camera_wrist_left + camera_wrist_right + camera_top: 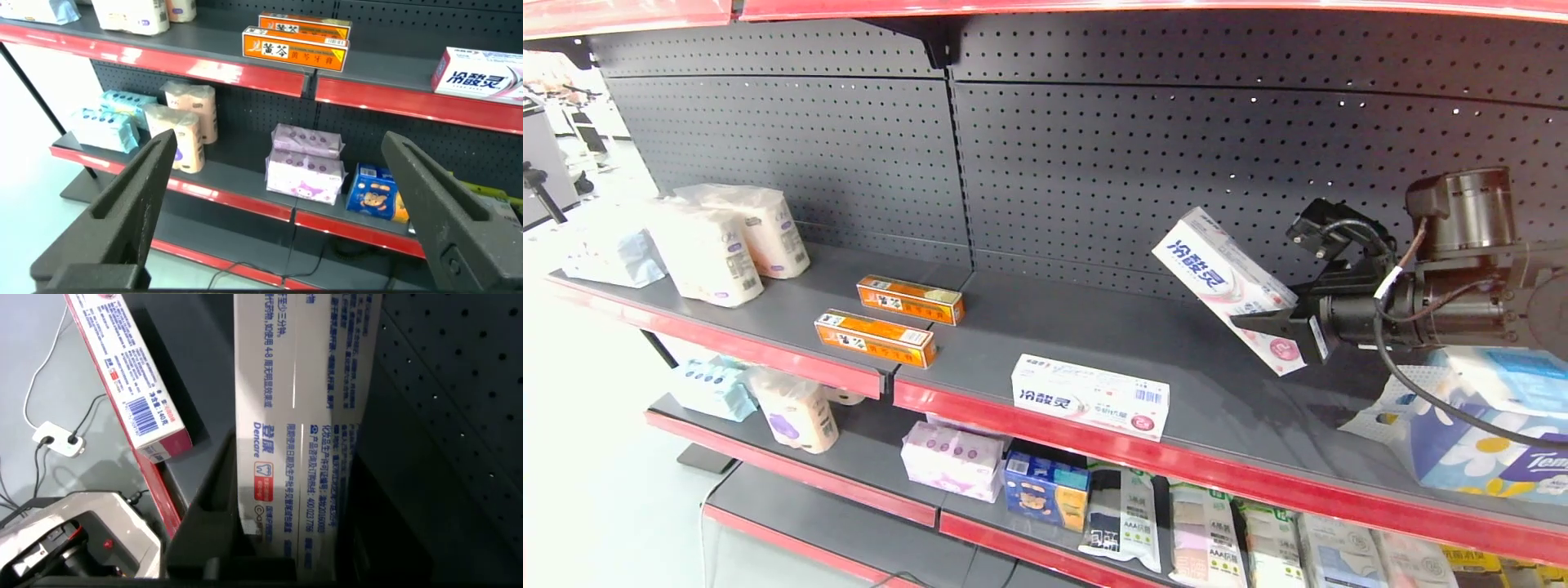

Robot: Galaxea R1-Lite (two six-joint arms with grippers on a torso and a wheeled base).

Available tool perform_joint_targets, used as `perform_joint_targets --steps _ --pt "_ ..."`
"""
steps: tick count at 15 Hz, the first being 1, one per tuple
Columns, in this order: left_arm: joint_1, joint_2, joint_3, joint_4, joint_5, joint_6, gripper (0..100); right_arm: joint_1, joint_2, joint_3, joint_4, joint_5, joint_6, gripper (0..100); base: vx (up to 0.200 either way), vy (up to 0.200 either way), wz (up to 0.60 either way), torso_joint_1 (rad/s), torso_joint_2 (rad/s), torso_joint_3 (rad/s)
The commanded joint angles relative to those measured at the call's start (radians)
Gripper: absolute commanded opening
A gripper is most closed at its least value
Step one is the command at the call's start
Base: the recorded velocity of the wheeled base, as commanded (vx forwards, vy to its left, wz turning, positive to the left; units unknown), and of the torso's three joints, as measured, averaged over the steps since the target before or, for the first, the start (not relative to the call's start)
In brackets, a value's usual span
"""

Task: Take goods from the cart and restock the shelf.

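My right gripper [1286,331] is shut on a white and pink toothpaste box [1227,282], holding it tilted above the grey shelf board [1094,327], with one end pointing up toward the pegboard. In the right wrist view that held box [306,416] runs between the dark fingers [208,506]. A second, matching toothpaste box [1090,395] lies flat at the shelf's red front edge, also seen as the lying box [127,371]. My left gripper [282,212] hangs open and holds nothing, in front of the lower shelves.
Two orange boxes [890,320] lie left of centre on the same board, with tissue packs [719,241] farther left. A blue flowered tissue pack [1486,433] sits at the right end under my right arm. Lower shelves hold tissue packs [306,163] and small boxes.
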Motion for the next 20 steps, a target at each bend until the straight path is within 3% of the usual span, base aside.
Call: perform_joint_targets --steps 1,9,13,20 --pt "0.000 0.001 0.000 0.000 0.000 0.000 100 0.000 0.056 -0.043 0.001 0.018 -0.002 0 0.000 0.000 0.00 0.000 0.00 0.000" --pt "0.000 0.001 0.000 0.000 0.000 0.000 100 -0.006 0.165 -0.174 0.075 0.059 -0.007 0 0.000 0.000 0.00 0.000 0.00 0.000" --pt "0.000 0.001 0.000 0.000 0.000 0.000 100 -0.069 0.200 -0.182 0.087 0.067 -0.009 0 0.000 0.000 0.00 0.000 0.00 0.000" --pt "0.000 0.001 0.000 0.000 0.000 0.000 100 -0.065 0.289 -0.246 0.101 0.067 -0.032 0 0.000 0.000 0.00 0.000 0.00 0.000"
